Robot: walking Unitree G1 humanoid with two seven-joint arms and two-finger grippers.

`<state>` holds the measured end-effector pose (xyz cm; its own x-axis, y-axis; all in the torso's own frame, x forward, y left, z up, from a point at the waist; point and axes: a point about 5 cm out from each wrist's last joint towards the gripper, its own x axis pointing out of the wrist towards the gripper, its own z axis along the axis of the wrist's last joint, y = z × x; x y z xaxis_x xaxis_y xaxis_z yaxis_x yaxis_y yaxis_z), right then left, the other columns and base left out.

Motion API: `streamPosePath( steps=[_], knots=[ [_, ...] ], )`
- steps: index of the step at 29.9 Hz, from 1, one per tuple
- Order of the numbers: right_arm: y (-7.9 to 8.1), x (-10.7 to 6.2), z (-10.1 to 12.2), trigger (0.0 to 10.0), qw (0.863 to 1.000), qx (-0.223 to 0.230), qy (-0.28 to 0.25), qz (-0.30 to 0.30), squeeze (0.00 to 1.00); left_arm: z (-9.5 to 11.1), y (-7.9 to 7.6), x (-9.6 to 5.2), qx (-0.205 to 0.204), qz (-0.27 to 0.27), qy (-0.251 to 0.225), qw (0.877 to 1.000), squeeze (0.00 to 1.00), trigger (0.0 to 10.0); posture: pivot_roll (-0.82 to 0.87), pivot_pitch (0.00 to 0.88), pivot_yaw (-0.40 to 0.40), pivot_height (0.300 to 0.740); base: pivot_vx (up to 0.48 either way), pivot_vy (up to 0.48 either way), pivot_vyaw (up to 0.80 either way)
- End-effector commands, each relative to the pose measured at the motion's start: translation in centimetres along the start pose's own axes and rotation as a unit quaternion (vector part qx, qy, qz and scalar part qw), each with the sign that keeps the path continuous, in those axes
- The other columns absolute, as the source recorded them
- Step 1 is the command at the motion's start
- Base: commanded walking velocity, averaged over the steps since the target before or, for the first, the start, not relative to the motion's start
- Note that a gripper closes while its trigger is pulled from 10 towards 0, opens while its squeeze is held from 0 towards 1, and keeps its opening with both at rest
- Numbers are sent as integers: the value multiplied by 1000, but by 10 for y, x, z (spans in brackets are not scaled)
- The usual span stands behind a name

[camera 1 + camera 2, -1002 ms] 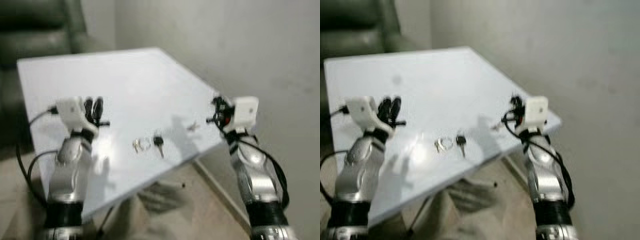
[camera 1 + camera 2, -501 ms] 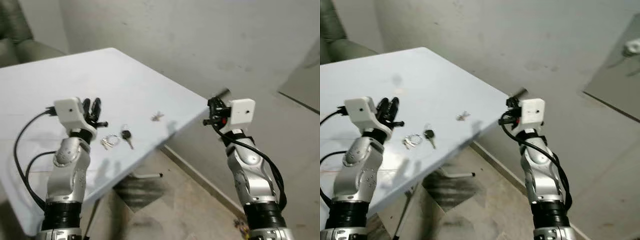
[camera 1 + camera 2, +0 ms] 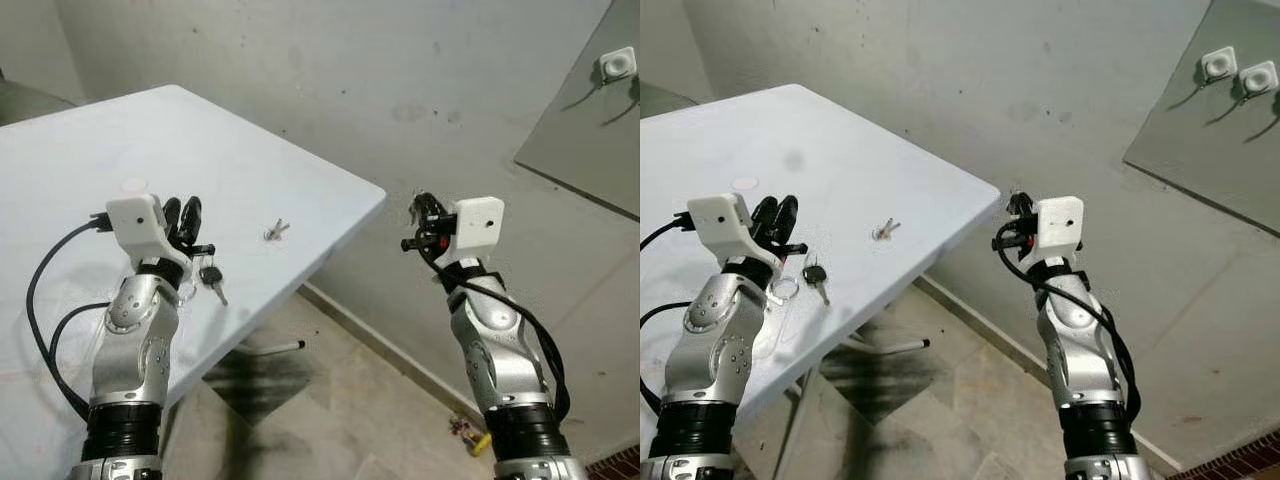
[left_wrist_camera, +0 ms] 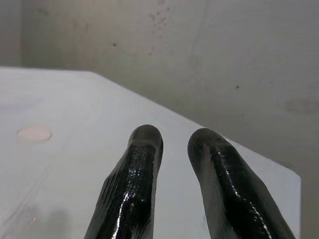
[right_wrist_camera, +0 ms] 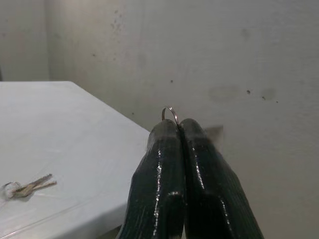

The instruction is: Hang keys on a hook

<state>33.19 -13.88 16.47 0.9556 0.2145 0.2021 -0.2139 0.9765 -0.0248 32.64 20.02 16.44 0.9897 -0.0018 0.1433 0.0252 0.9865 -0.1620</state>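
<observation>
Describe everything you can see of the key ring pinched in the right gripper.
The key ring is a thin loop of silvery wire. Just its top arc pokes out above the tips of the right gripper, whose two black fingers are pressed together on it. It is held in the air beside the white table, before a grey wall. Any keys on it are hidden.

left gripper (image 4: 172, 137) — jaws apart | white table (image 4: 75, 164) — wall (image 4: 224, 59) behind

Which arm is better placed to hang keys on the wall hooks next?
Right, most likely. The right gripper is shut on a key ring and is raised off the table's edge, on the side of the wall hooks. The left gripper is open over the white table, holding nothing.
</observation>
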Motion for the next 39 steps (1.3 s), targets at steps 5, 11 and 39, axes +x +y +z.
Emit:
streamPosePath(
  steps=[5, 11, 39],
  knots=[
    [-9, -1, 5, 10000, 1000, -10, -8, -11, 0, -1, -13, 5, -7, -21, 2, 1000, 0, 10000, -2, 0, -95, 740, 276, 0, -766],
    [-9, -1, 5, 10000, 1000, -12, -8, -10, 0, -1, -13, 5, -7, -21, 2, 1000, 0, 10000, -3, 0, -96, 740, 279, 0, -769],
    [-11, -1, 5, 10000, 1000, -13, -3, -12, 0, -1, -15, 7, -11, -12, 3, 1000, 0, 10000, -11, 0, -97, 740, 231, 0, -756]
  ],
)
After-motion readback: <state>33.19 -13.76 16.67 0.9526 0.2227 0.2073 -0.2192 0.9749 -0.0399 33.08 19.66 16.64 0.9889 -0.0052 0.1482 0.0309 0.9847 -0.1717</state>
